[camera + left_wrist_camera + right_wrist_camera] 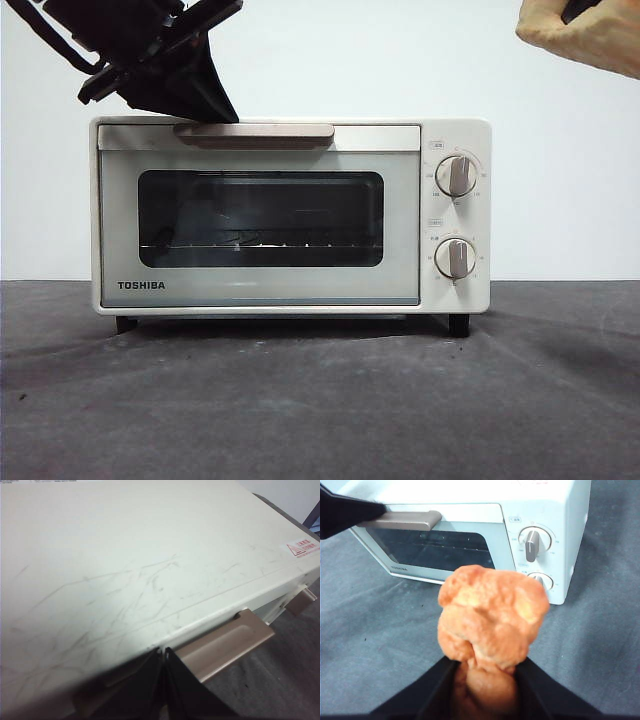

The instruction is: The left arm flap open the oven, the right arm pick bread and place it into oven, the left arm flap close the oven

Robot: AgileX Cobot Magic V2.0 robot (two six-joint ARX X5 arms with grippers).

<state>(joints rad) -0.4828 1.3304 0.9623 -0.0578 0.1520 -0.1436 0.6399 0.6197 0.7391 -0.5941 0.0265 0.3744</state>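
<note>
The cream TOSHIBA oven [300,292] stands mid-table with its door closed and its wire rack [260,245] visible through the dark glass. My left gripper [212,112] comes down from the upper left, its jaws shut together, tips against the left part of the beige handle [255,131]. In the left wrist view the gripper [163,652] meets the handle [225,645] at the edge of the oven top [150,555]. My right gripper [485,666] is shut on the lumpy orange bread [492,615], held high to the oven's right [580,35], in front of the oven [555,510].
Two round knobs [457,176] [456,258] sit on the oven's right panel. A dark grey cloth [320,400] covers the table in front of the oven. A white wall stands behind.
</note>
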